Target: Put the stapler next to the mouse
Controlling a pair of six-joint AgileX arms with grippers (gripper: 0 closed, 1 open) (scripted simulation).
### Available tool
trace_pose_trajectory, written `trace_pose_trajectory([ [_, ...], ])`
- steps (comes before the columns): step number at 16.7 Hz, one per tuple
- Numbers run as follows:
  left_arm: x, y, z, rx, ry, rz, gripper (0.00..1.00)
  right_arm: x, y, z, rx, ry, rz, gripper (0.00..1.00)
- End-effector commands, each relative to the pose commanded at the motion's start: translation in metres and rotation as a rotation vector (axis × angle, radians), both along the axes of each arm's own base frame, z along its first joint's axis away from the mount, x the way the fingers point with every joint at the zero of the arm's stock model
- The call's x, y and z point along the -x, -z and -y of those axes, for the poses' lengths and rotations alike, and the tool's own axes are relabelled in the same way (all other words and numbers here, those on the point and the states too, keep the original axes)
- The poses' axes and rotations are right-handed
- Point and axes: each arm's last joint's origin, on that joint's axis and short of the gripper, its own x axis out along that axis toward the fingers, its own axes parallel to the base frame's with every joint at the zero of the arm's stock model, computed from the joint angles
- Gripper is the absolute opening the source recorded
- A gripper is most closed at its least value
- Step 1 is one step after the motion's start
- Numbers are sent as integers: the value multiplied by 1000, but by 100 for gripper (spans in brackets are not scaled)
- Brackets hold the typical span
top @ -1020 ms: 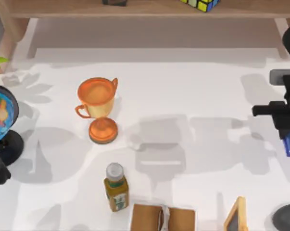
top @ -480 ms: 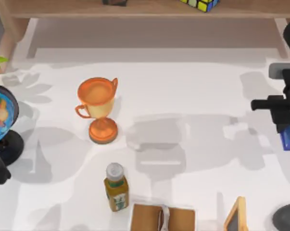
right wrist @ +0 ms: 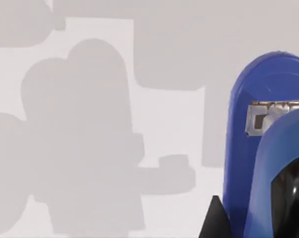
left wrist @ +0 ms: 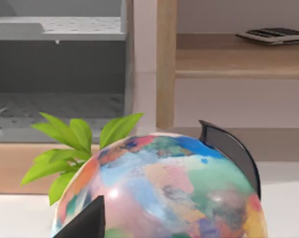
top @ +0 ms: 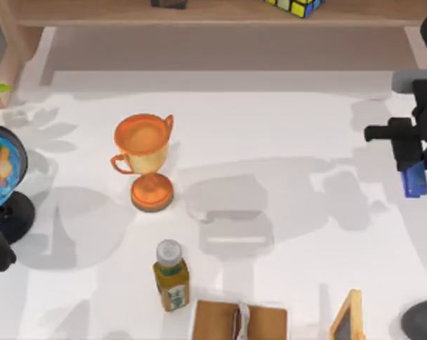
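Right gripper (top: 410, 157) at the table's right edge, above the surface, closed on the stapler (top: 411, 180); stapler carried clear of the table (top: 284, 127), blue nose projecting below the black fingers, presumably lifted so as to travel without dragging; in the right wrist view, stapler (right wrist: 268, 148) close under the camera, metal staple slot visible, white tabletop well beneath it. Mouse (top: 422, 320) at the lower right corner of the top view, dark rounded dome partly cut by the frame edge, well apart from the stapler; judged step: transport toward the mouse, release not yet due. Left gripper (left wrist: 154, 173) parked at the left edge beside the globe (top: 2, 164), one black finger visible at the lower left of the sphere without clear contact, holding nothing. Containers: trophy (top: 145, 159) upright left of centre, cup seemingly empty; bottle (top: 171, 276) capped, amber contents. Possible risk on descent: small board (top: 348, 317) leaning near the mouse; placement best kept between them, beside the dome and not on it.
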Motion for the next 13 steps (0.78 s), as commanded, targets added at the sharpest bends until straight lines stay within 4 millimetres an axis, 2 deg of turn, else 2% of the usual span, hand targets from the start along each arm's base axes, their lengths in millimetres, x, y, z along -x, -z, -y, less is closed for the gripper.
trace_pose_trajectory([
  [7, 0, 0, 0, 0, 0, 0, 100, 1, 6, 3, 17, 4, -10, 0],
  [13, 0, 0, 0, 0, 0, 0, 100, 10, 24, 5, 55, 16, -90, 0],
])
